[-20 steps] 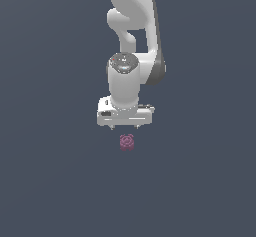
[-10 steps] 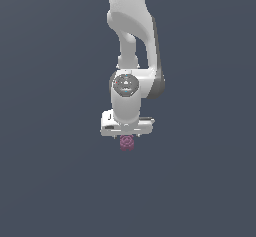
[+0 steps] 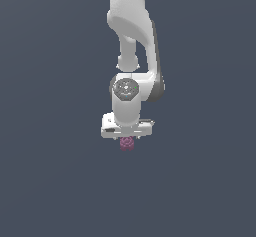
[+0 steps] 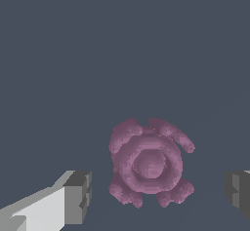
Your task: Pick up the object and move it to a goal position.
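The object (image 3: pixel 127 143) is a tiny pink-magenta block with a ring pattern, lying on the dark grey floor. In the exterior view the white gripper (image 3: pixel 127 137) is directly above it, its hand hiding the block's upper part. In the wrist view the object (image 4: pixel 149 165) fills the space between the two fingertips (image 4: pixel 78 197), which stand wide apart on either side and do not touch it. The gripper (image 4: pixel 156 193) is open and holds nothing.
The white arm (image 3: pixel 132 41) rises straight up from the hand to the top of the exterior view. The dark grey floor (image 3: pixel 55 181) surrounds the block.
The arm has come down: the hand has dropped from well above the block to right over it, its fingers now either side of the block. The block has not moved.
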### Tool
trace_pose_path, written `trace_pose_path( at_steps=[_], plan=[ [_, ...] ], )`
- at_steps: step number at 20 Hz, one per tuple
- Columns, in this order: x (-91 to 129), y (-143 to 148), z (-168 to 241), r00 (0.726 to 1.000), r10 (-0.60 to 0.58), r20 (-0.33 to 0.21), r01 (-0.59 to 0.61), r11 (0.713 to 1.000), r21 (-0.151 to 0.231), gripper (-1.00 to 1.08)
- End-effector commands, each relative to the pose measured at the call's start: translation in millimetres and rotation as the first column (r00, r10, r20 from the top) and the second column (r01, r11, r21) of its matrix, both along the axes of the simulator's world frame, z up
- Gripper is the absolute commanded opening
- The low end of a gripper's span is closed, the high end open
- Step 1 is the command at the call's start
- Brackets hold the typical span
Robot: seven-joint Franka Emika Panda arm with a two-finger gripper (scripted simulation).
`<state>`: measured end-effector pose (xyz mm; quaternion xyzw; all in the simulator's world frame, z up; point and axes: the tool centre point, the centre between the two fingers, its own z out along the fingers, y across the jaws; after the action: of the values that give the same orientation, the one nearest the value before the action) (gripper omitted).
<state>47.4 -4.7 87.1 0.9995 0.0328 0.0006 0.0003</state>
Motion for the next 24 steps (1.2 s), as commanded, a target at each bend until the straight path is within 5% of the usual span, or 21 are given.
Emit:
trace_pose_path(
  at_steps=[1, 13, 14, 24],
  plan=[
    [-0.5, 0.0, -8.4, 1.000, 0.000, -0.001, 0.000, 1.000, 0.000, 1.00],
    [0.3, 0.2, -46.1, 1.000, 0.001, -0.001, -0.001, 1.000, 0.000, 1.00],
    [0.3, 0.2, -46.1, 1.000, 0.001, -0.001, -0.001, 1.000, 0.000, -1.00],
    [0.3, 0.2, -46.0, 1.000, 0.001, -0.001, -0.001, 1.000, 0.000, -1.00]
  ],
)
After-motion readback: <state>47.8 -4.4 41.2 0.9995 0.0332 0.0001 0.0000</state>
